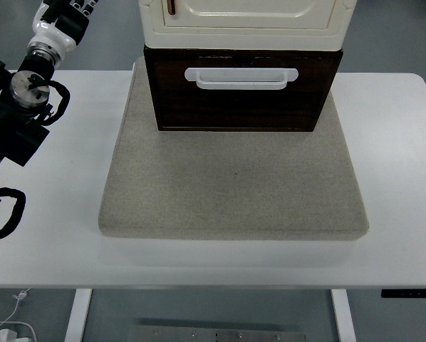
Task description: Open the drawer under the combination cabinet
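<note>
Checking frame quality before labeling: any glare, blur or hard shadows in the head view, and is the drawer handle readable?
Head view: even, soft lighting, no harsh glare; the white handle stands out sharply against the dark drawer. A faint shadow lies under the mat's near edge on the table. Focus is crisp throughout. The left hand is cropped at the top edge.

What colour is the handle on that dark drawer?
White, on the drawer handle; the head view shows it clearly.

A grey stone-like slab (234,192) lies flat on the white surface (398,178); a white cable (10,324) shows below the surface's near-left edge
</note>
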